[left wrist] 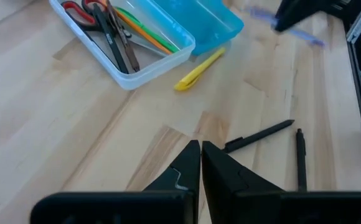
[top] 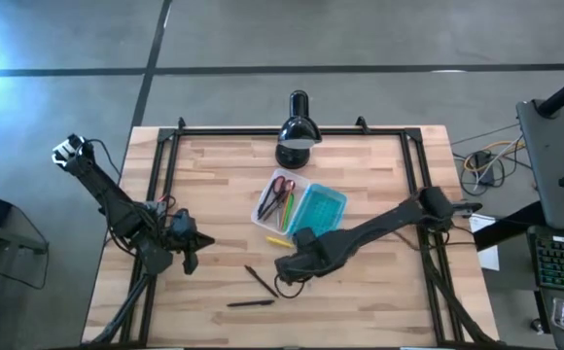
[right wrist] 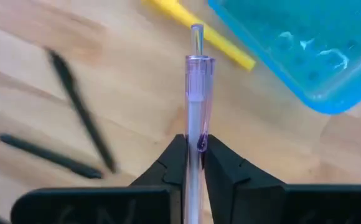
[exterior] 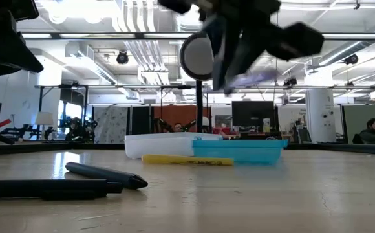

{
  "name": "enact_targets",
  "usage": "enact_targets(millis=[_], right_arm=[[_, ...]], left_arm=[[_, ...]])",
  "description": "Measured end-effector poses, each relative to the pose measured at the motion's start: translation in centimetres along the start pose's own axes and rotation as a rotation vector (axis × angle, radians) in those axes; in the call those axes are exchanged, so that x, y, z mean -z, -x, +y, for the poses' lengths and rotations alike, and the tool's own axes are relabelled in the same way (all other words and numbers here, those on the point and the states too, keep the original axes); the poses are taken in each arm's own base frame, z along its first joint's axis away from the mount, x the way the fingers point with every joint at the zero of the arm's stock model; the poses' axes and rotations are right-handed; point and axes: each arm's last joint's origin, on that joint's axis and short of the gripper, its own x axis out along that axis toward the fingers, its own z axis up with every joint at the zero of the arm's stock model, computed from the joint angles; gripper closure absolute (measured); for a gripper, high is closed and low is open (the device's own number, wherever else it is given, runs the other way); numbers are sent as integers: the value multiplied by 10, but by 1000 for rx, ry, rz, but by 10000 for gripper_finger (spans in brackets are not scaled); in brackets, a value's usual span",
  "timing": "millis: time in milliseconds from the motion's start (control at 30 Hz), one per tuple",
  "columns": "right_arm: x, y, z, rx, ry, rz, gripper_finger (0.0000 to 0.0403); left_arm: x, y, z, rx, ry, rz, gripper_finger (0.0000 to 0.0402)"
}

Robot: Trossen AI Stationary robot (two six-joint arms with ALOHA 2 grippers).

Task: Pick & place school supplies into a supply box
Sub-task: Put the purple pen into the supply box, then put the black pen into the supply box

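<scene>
Purple pen (right wrist: 198, 93) sits pinched between my right gripper's (right wrist: 195, 144) closed jaws, raised off the table (top: 379, 292) near the blue lid (top: 319, 209). Bare wood lies all around; two dark pens (top: 260, 280) rest nearby. It's slim, translucent (clear tip forward). My left gripper (top: 189, 255) waits shut, empty.

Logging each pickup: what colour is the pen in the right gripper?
The pen is translucent purple, clearest in the right wrist view.
</scene>
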Motion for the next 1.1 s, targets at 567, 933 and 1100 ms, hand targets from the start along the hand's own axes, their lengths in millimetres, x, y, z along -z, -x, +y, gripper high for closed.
enact_targets(millis=[567, 933, 1100], right_arm=[[-145, -21, -13, -173, -299, -314, 378], [-160, -65, -18, -112, -319, -250, 340], [-159, -67, -22, -63, -290, -250, 315]], left_arm=[[6, -5, 4, -29, 155, -50, 402], [5, -6, 2, -21, 230, -55, 402], [6, -8, 2, -35, 244, -67, 399]])
